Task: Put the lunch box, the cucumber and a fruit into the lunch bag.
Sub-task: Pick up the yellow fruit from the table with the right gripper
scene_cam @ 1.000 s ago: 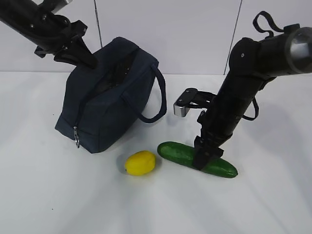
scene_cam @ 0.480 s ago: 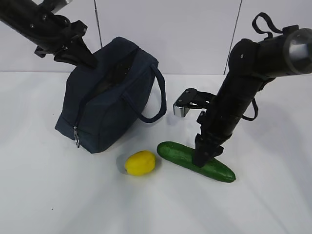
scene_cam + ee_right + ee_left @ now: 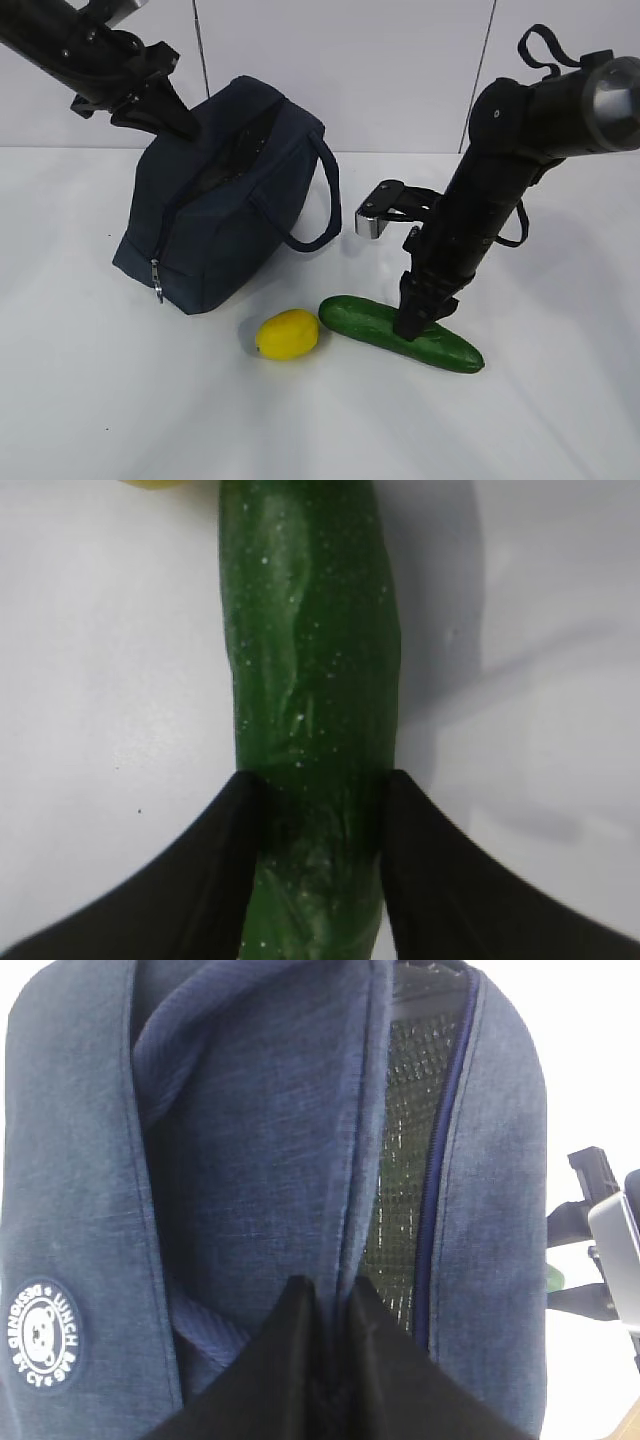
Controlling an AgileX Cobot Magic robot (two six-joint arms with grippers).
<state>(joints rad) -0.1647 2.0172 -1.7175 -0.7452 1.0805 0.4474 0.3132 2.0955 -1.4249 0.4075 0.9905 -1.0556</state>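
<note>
The dark navy lunch bag [image 3: 225, 200] stands at the back left, its top zipper open and dark mesh lining showing in the left wrist view [image 3: 400, 1160]. My left gripper [image 3: 185, 128] is shut on the fabric edge of the bag's opening [image 3: 328, 1295]. The cucumber [image 3: 360, 320] lies at the front right. My right gripper [image 3: 415, 322] comes down on its middle and is shut on it [image 3: 318, 790], with a finger on each side. The yellow fruit [image 3: 288, 334] lies just left of the cucumber's end. The lunch box is out of view.
The bag's loop handle [image 3: 325, 200] hangs on its right side, toward the right arm. A silver ring pull [image 3: 158, 292] hangs at the bag's front corner. The white table [image 3: 100, 400] meets a white wall behind the bag.
The cucumber has shifted slightly left and turned a little in my right gripper's hold. The left arm and the bag have not moved.
</note>
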